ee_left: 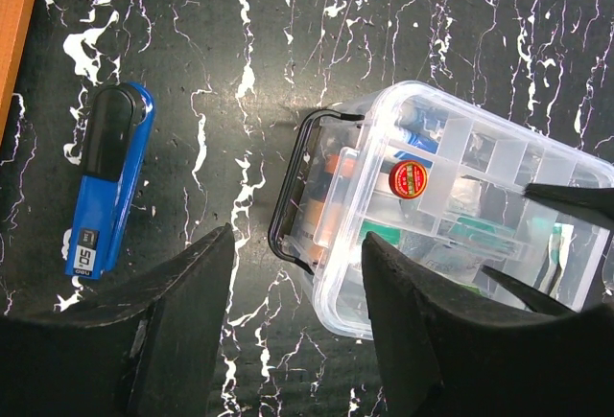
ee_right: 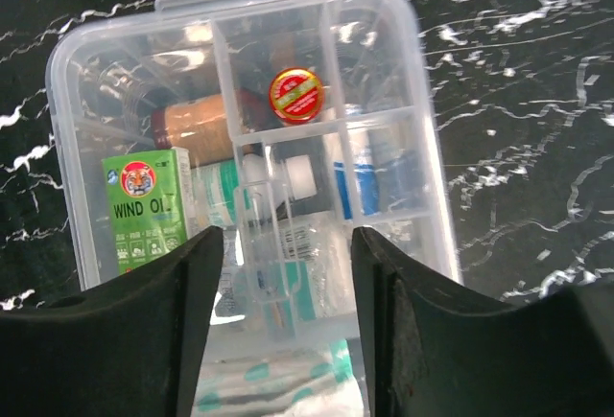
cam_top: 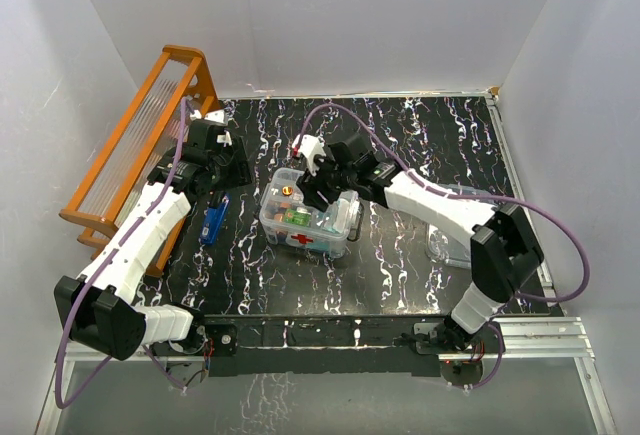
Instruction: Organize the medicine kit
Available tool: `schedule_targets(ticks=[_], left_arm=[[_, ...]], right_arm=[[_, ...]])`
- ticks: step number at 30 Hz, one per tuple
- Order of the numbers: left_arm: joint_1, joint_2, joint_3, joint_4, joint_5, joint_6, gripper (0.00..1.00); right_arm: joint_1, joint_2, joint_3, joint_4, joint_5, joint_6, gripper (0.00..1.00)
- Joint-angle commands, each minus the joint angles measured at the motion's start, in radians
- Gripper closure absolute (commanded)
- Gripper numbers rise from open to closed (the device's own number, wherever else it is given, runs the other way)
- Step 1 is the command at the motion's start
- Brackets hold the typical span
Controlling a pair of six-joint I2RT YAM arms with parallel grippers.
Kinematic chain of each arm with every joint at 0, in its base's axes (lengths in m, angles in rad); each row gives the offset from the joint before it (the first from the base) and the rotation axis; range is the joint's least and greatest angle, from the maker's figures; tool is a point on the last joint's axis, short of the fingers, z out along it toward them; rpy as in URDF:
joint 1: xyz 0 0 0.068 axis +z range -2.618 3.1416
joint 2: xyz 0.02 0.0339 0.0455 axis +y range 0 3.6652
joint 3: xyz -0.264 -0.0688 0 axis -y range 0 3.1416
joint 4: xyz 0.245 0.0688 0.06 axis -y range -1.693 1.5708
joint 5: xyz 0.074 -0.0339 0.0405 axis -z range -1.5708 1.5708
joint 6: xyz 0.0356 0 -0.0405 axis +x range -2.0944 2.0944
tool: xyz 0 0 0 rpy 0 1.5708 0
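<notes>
Black marbled tabletop point(cam_top: 400, 265), white walls around. I see the medicine kit point(cam_top: 305, 217) at the table's centre, with a red tin point(ee_right: 295, 95) in its divided tray point(ee_right: 384, 163). Right gripper point(ee_right: 285, 235) hangs over the kit, jaws apart, empty. Left gripper point(ee_left: 297, 240) hovers just left of it, jaws apart. Blue stapler point(ee_left: 107, 182) lies farther left.

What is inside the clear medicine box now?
Inside the medicine box, a divided tray holds a small red tin. Also seen: a green Wind Oil carton and a brown roll. The tray and the right gripper only partly hide the rest.
</notes>
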Motion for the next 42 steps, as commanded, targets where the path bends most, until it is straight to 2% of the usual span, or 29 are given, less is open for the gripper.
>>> schedule_targets(ticks=[1,5,8,14,17,19,24,28,37,40,42], left_arm=[[0.006,-0.009,0.008,0.015,0.008,-0.001,0.45],[0.006,-0.015,-0.006,0.027,0.015,0.000,0.45],[0.005,-0.022,-0.023,0.044,0.023,0.003,0.44],[0.006,-0.039,-0.075,0.094,0.044,0.009,0.44],[0.006,-0.050,-0.105,0.128,0.054,0.011,0.44],[0.006,-0.059,-0.126,0.155,0.054,0.013,0.44],[0.006,-0.091,-0.165,0.211,0.034,0.016,0.45],[0.006,-0.124,-0.196,0.238,0.016,0.023,0.45],[0.006,-0.132,-0.212,0.242,0.061,0.040,0.44],[0.006,-0.136,-0.207,0.241,0.074,0.045,0.43],[0.006,-0.138,-0.200,0.236,0.077,0.048,0.42]], right_arm=[[-0.007,-0.101,0.058,0.029,0.077,0.061,0.45],[-0.007,-0.164,0.028,0.049,0.153,0.123,0.43],[-0.008,-0.229,-0.020,0.072,0.271,0.185,0.42],[-0.010,-0.388,-0.150,0.096,0.679,0.380,0.40],[-0.031,-0.446,-0.197,0.034,0.876,0.496,0.39],[-0.071,-0.472,-0.218,-0.027,0.940,0.574,0.38],[-0.228,-0.494,-0.274,-0.172,0.973,0.745,0.35],[-0.355,-0.490,-0.348,-0.215,0.962,0.836,0.26],[-0.654,-0.398,-0.473,-0.129,0.821,0.892,0.11],[-0.731,-0.353,-0.493,-0.098,0.779,0.889,0.09],[-0.749,-0.340,-0.509,-0.069,0.816,0.881,0.10]])
